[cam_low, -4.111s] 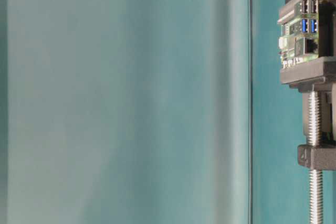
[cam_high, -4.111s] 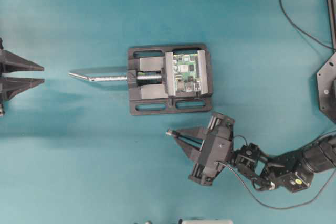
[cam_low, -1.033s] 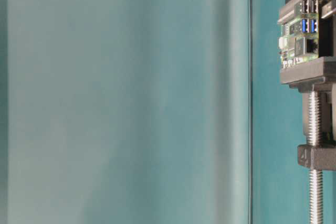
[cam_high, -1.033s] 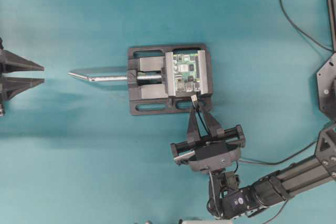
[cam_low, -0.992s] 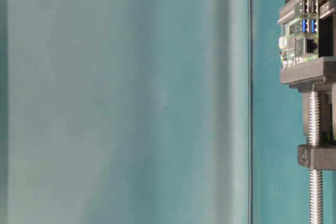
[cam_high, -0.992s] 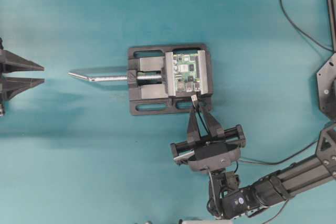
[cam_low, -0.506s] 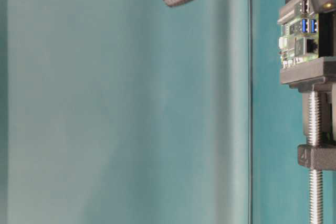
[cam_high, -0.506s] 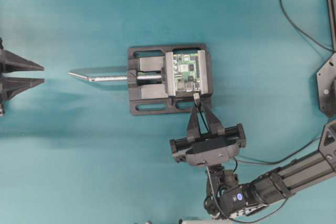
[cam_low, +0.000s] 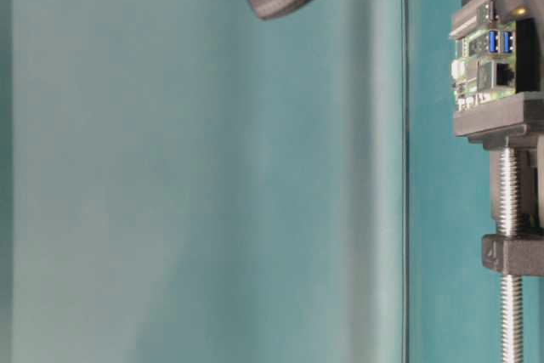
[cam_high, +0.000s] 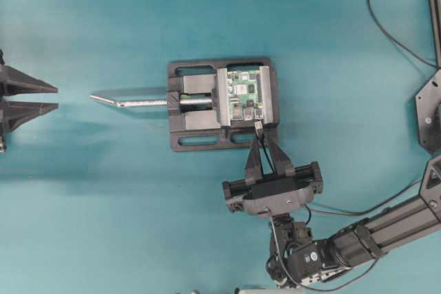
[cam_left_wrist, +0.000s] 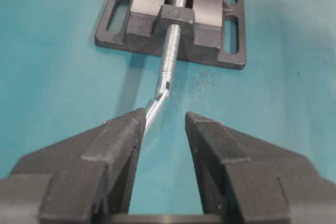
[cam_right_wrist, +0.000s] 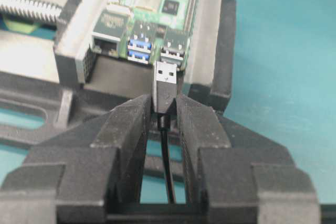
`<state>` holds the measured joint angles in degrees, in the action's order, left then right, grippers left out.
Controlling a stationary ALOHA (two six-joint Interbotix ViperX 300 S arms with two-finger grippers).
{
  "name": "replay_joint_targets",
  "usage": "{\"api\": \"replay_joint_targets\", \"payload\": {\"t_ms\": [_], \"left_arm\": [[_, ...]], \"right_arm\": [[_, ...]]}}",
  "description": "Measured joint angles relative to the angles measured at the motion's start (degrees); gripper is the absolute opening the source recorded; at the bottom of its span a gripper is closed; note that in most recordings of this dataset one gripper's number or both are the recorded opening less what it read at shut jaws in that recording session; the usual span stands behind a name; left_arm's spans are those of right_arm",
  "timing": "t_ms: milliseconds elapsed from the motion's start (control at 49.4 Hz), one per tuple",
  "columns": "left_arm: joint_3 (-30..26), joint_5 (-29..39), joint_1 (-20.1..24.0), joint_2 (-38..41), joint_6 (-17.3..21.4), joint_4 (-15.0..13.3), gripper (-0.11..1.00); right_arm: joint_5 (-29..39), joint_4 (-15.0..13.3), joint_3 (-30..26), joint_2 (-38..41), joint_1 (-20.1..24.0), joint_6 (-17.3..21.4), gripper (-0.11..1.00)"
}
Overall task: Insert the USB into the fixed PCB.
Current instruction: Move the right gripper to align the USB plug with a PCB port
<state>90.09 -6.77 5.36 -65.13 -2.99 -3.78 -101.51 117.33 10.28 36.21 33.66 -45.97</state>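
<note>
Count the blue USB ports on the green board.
2. Both blue ports sit stacked on the fixed PCB, left of the silver port pair that faces the USB; none seem hidden.

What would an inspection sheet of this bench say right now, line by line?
Surface: teal table, bare around the vise.
Job's things: green PCB clamped in black vise; USB just short of its ports, not inserted.
Clutter: nothing seen.
Grippers: right gripper shut on the USB; left gripper open, holding nothing, facing the vise's screw handle.
Cables: thin black USB cable trails between the fingers.
Surroundings: nothing seen beyond the table.
</note>
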Motion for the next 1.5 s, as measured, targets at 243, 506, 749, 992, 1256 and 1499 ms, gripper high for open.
{"api": "replay_joint_targets", "payload": {"t_ms": [243, 506, 749, 992, 1256, 1499], "left_arm": [[0.0, 0.0, 0.0, 0.0, 0.1, 0.0, 0.52], [0.0, 0.0, 0.0, 0.0, 0.1, 0.0, 0.52], [0.0, 0.0, 0.1, 0.0, 0.1, 0.0, 0.52], [0.0, 0.0, 0.0, 0.0, 0.1, 0.0, 0.52], [0.0, 0.1, 0.1, 0.0, 0.1, 0.0, 0.52], [0.0, 0.0, 0.1, 0.0, 0.1, 0.0, 0.52]], "right_arm": [[0.0, 0.0, 0.0, -0.1, -0.4, 0.0, 0.21], [0.0, 0.4, 0.4, -0.5, -0.3, 0.0, 0.21], [0.0, 0.5, 0.6, -0.8, -0.4, 0.0, 0.21], [0.0, 0.5, 1.1, -0.9, -0.4, -0.1, 0.21], [0.0, 0.5, 1.0, -0.9, -0.7, -0.4, 0.21], [0.0, 1.0, 0.4, -0.9, -1.1, -2.3, 0.21]]}}
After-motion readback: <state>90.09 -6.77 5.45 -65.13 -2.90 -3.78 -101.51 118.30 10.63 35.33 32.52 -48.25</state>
